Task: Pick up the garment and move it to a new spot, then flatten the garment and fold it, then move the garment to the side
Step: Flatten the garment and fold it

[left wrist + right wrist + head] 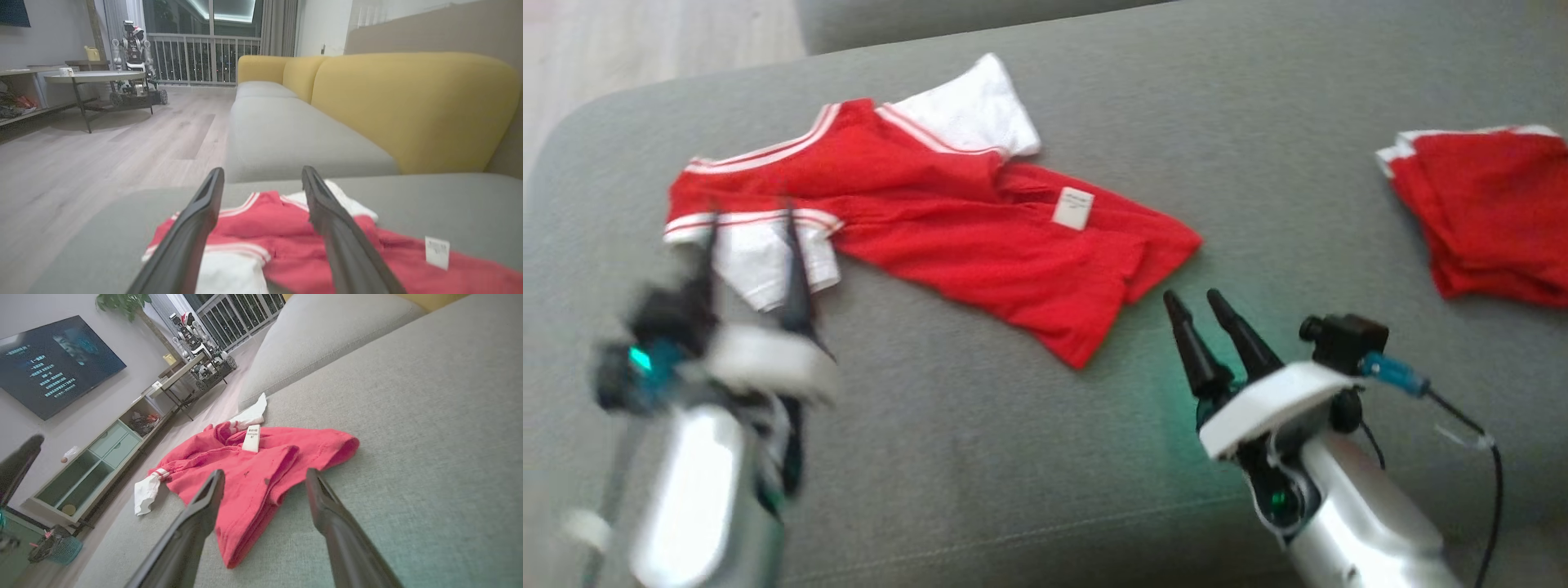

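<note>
Left gripper [752,216] is hovering wide open over the near white-sleeve end of the garment [947,237]. Its fingers are spread and not pinching anything, so we're calling it released. It's coming out blurry in the head view, fwiw. Over at the other end the right gripper [1192,296] is sitting open and empty too, just beside the hem corner above bare cushion, not touching cloth.

The garment is a red tee with white sleeves and striped trim. It's lying rumpled across the middle of the grey sofa seat [1013,457], doubled over on itself, with a white label [1072,207] showing on top. The far sleeve [968,110] is poking out toward the back edge.

We're guessing the two grippers are sitting at opposite ends because flattening is coming up, one taking each end and pulling it straight. A second red garment [1494,220], already folded, is lying well apart on the right, so that's probably serving as the "done" side.

The seat is soft woven upholstery, so we're expecting cloth to be dragging on it rather than sliding. Around it we're seeing a yellow backrest [408,110], pale wood floor [102,151], a TV [53,363] on the wall, and another robot [132,41] standing by the balcony railing [204,57]
</note>
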Robot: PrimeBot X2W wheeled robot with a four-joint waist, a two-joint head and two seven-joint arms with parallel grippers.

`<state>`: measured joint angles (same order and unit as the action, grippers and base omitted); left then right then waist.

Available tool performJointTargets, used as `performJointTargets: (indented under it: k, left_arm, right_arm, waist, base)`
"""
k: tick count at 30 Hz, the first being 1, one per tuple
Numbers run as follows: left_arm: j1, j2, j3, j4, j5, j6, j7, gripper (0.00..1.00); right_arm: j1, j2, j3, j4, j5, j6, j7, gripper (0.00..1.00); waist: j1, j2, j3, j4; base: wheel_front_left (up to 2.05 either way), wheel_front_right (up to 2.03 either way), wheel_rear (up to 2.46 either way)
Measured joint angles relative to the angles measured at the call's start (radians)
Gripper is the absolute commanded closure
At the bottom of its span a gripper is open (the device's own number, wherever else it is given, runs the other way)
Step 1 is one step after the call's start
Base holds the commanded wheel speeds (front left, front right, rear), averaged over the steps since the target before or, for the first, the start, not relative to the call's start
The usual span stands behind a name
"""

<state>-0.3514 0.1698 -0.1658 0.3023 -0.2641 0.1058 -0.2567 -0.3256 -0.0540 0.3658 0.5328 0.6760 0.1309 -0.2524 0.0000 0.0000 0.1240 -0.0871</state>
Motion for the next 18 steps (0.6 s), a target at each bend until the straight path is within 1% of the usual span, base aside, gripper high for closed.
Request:
performJointTargets:
  k: [4,5,9,14,17,18]
  left_arm:
    - [0.130,-0.048,-0.049,-0.061,0.064,-0.002,0.000,0.00]
    - [0.150,-0.057,-0.054,-0.069,0.069,-0.009,0.000,0.00]
    - [0.196,-0.082,-0.069,-0.093,0.089,-0.010,0.000,0.00]
    - [0.219,-0.107,-0.084,-0.096,0.094,-0.010,0.000,0.00]
    - [0.228,-0.112,-0.098,-0.083,0.094,-0.010,0.000,0.00]
    - [0.227,-0.113,-0.103,-0.084,0.094,-0.010,0.000,0.00]
  right_arm:
    - [-0.099,-0.003,0.020,0.136,0.125,0.000,0.007,0.00]
    - [-0.121,-0.003,0.022,0.165,0.157,0.000,0.015,0.00]
    - [-0.203,-0.004,0.025,0.273,0.256,0.000,0.040,0.00]
    - [-0.278,-0.005,0.026,0.393,0.316,0.000,0.062,0.00]
    - [-0.322,-0.006,0.032,0.451,0.354,0.000,0.068,0.00]
    - [-0.331,-0.006,0.034,0.460,0.362,0.000,0.068,0.02]
  waist:
    - [0.0000,0.0000,0.004,0.046]
    - [0.0000,0.0000,0.006,0.057]
    - [0.0000,0.0000,0.015,0.099]
    - [0.0000,0.0000,0.035,0.141]
    - [0.0000,0.0000,0.053,0.165]
    - [0.0000,0.0000,0.058,0.170]
  base:
    - [0.00,0.00,0.00]
    - [0.00,0.00,0.00]
    - [0.00,0.00,0.00]
    - [0.00,0.00,0.00]
    - [0.00,0.00,0.00]
    - [0.00,0.00,0.00]
